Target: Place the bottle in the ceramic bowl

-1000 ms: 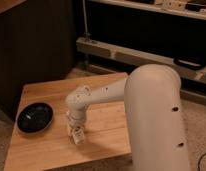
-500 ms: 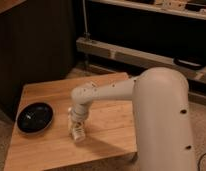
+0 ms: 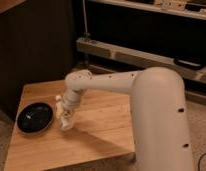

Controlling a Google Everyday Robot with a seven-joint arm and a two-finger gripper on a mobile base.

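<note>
The black ceramic bowl sits on the left part of the wooden table. My gripper hangs just right of the bowl's rim, a little above the tabletop, at the end of the white arm. It is shut and shows as a pale shape at the arm's tip. No bottle can be made out beside the bowl.
The table's front edge and right edge are near the robot's big white body. A dark wall stands behind the table at the left. A low metal shelf rail runs behind at the right.
The gripper has moved left and slightly up across the table, from the table's middle to the bowl's right rim. The bowl has not moved.
</note>
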